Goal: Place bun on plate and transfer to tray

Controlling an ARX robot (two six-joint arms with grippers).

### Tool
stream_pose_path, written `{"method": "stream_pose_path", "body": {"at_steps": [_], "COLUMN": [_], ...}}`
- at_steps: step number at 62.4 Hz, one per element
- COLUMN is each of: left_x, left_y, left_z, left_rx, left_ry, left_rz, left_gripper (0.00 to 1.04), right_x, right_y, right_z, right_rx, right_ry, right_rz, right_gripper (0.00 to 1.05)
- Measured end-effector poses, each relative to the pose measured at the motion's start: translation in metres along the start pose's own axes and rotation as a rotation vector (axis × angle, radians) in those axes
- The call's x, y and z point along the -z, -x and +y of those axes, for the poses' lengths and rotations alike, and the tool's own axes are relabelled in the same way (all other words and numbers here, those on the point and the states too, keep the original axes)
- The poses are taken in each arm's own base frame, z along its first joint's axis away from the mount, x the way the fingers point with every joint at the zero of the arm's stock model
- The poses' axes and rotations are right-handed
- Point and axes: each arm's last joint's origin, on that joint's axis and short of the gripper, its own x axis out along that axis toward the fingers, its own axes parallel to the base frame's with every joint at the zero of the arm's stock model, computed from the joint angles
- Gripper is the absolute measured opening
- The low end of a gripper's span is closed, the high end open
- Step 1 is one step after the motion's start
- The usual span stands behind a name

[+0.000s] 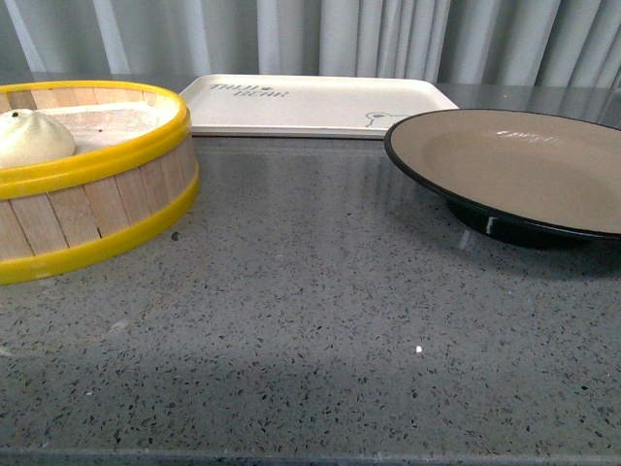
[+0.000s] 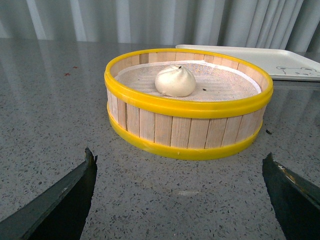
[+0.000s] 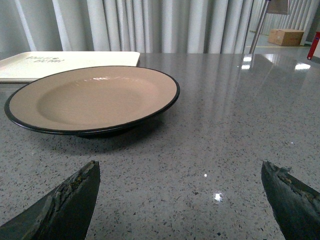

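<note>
The white pleated bun (image 1: 31,138) sits inside the yellow-rimmed wooden steamer basket (image 1: 107,209) at the left; it also shows in the left wrist view (image 2: 175,81). The taupe plate (image 1: 505,165) with a black rim stands empty at the right, and shows in the right wrist view (image 3: 92,97). The cream tray (image 1: 310,105) lies flat at the back, empty. My left gripper (image 2: 180,162) is open and empty, low over the table in front of the basket. My right gripper (image 3: 180,172) is open and empty, in front of the plate. Neither arm shows in the front view.
The grey speckled table (image 1: 310,330) spreads between basket and plate. Grey curtains (image 1: 388,39) hang behind the table. A cardboard box (image 3: 286,36) stands far off in the right wrist view.
</note>
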Motion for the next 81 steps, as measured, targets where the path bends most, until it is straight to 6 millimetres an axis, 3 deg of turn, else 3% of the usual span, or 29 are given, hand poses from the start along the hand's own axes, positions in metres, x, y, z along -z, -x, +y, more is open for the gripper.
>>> {"method": "stream_pose_path", "body": {"at_steps": [55,60,64,67,81], "left_x": [0.000,0.001,-0.003,-0.008,-0.057], "left_y": [0.000,-0.001,-0.004,-0.009,-0.037], "left_z": [0.000,0.000,0.000,0.000,0.008], "left_rx": [0.000,0.074,0.094,0.082,0.061], "left_ry": [0.000,0.070,0.143,0.164,0.203], "left_rz": [0.000,0.202,0.413,0.471,0.347], "left_gripper": [0.98,0.98,0.98,0.98,0.98], "right_x": [0.000,0.000,0.000,0.000,0.000], "right_y": [0.000,0.000,0.000,0.000,0.000], "right_z": [0.000,0.000,0.000,0.000,0.000], "right_rx": [0.000,0.000,-0.003,-0.002,-0.001], "right_ry": [0.000,0.000,0.000,0.000,0.000], "right_rz": [0.000,0.000,0.000,0.000,0.000], "right_gripper": [0.96,0.96,0.96,0.96,0.96]}}
